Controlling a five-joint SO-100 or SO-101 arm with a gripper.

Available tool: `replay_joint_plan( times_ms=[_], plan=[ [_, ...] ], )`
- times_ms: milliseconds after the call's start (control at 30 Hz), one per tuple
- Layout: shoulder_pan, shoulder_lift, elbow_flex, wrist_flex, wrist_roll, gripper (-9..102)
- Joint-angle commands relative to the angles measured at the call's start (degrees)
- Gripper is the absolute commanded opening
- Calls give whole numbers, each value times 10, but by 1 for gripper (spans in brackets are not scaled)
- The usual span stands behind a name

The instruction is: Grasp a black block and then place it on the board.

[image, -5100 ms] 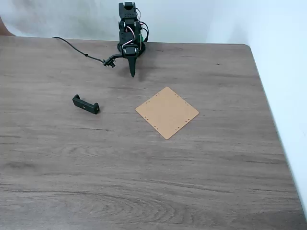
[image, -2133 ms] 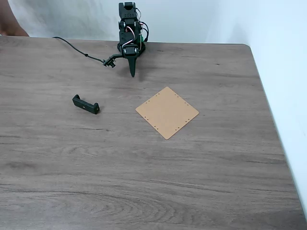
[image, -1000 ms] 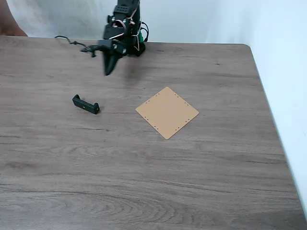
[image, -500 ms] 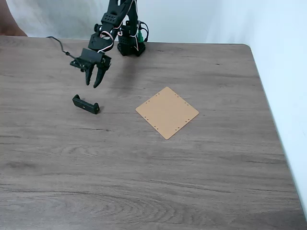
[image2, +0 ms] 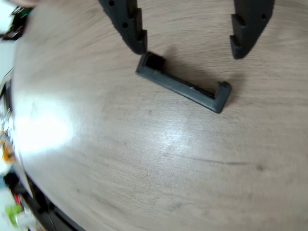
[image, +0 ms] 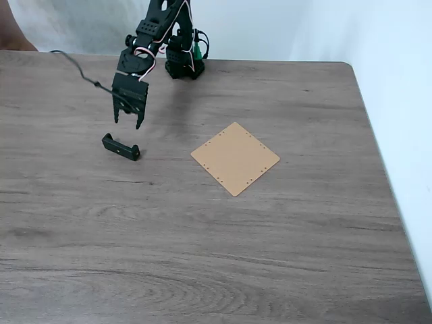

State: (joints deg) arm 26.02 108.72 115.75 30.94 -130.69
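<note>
One black block, shallow U, raised ends

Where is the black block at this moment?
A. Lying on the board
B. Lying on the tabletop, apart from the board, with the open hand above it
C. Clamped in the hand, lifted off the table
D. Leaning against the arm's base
B. The black block lies on the tabletop, left of the board in the fixed view, with the hand open above it, fingers apart and untouching.
</note>
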Motion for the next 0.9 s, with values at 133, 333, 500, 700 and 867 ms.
replay_joint_plan(
  times_ms=[133, 333, 500, 700, 867],
  plan=[
    [32, -13, -67, 2, -155, 26],
    [67, -36, -90, 6, -265, 28],
    [78, -65, -108, 7, -313, 29],
    [91, -96, -122, -4, -359, 29],
    [92, -138, -151, -21, -382, 29]
  ],
)
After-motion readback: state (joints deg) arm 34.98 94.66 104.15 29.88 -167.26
